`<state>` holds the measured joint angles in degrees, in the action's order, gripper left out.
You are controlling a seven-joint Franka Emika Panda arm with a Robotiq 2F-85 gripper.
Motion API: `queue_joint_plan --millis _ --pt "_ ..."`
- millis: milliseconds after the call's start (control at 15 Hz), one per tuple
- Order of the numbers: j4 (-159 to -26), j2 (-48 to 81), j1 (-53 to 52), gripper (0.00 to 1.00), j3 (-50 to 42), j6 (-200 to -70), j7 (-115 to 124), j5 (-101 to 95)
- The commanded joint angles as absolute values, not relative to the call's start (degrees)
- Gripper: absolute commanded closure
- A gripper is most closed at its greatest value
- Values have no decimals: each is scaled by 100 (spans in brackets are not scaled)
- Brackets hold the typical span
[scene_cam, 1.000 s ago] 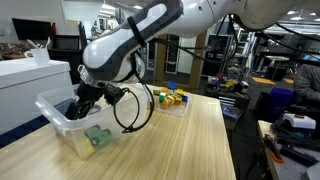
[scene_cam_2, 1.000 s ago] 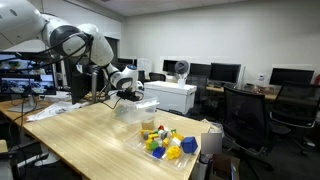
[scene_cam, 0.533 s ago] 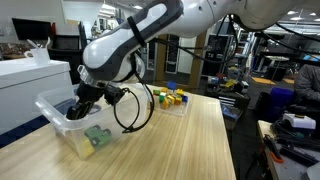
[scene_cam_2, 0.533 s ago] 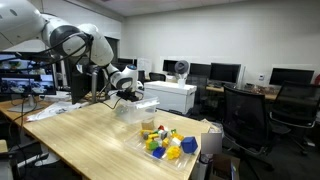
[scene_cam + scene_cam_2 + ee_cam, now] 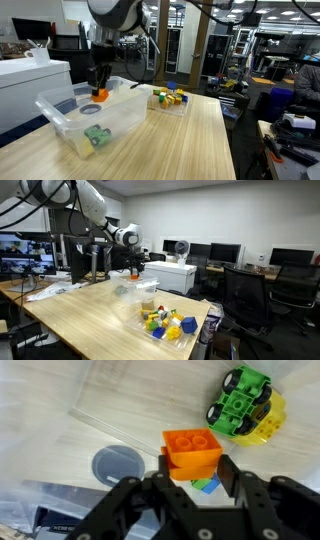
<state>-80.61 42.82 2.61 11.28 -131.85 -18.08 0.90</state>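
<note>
The gripper (image 5: 193, 470) hangs above the open clear plastic storage bin (image 5: 58, 113), which stands close to one long edge of the light wooden desk (image 5: 190, 140). Its jaws are partly closed and clamp an orange plastic building block (image 5: 192, 450) by two opposite side walls. The block is held in the air over the bin's interior, clear of the rim in both exterior views. A blue and green piece shows just beneath it; whether it is joined to the block cannot be told.

Risk: the fingers (image 5: 229, 473) bite only low on the walls, so a sideways jolt could let the block slip and drop onto the green toy car (image 5: 240, 402) on the bin floor.

Orientation: the studs face up toward the wrist. The block looks oblong, with a marked long axis.

A clear tray of coloured blocks (image 5: 170, 99) sits by a desk corner.
</note>
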Motion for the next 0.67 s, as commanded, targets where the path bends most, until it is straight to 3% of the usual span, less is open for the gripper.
queue_joint_plan --millis 0,333,600 --pt "-8284 3406 -5 73 467 -12113 -1251 -299" --pt "-7872 3125 407 73 -232 -11037 -396 -141" --pt "-7767 3570 1005 73 -634 -11028 320 201"
